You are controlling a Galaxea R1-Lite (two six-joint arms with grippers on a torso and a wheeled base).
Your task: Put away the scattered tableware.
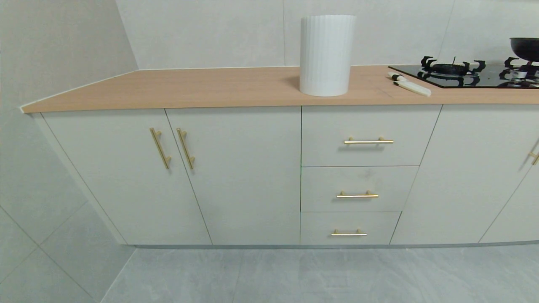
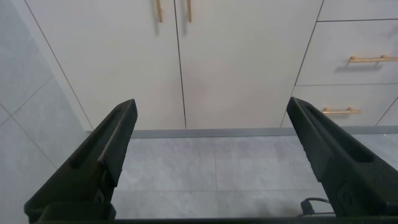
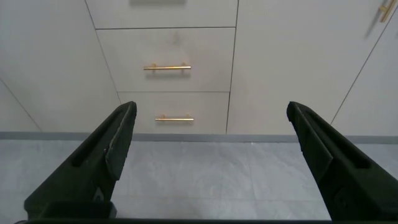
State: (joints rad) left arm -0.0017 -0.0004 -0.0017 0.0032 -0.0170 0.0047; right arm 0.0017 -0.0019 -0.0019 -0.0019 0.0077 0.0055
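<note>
Both my pincers are spread wide and hold nothing: my left gripper [image 2: 210, 106] hangs over the grey tiled floor [image 2: 205, 168] facing the cabinet doors [image 1: 236, 176], and my right gripper [image 3: 210, 109] hangs facing the drawers [image 1: 358, 181]. The tableware lies on the wooden counter [image 1: 210, 86]: two pale utensils [image 1: 410, 85], as far as I can tell, just beside the one black hob [image 1: 463, 78], with one white ribbed container [image 1: 325, 54] upright near them and one dark pan [image 1: 524, 46] on the hob. Below I count two left doors and three stacked drawers, each with one gold handle, and pale grey tiled walls [image 1: 202, 33] behind and to the left
</note>
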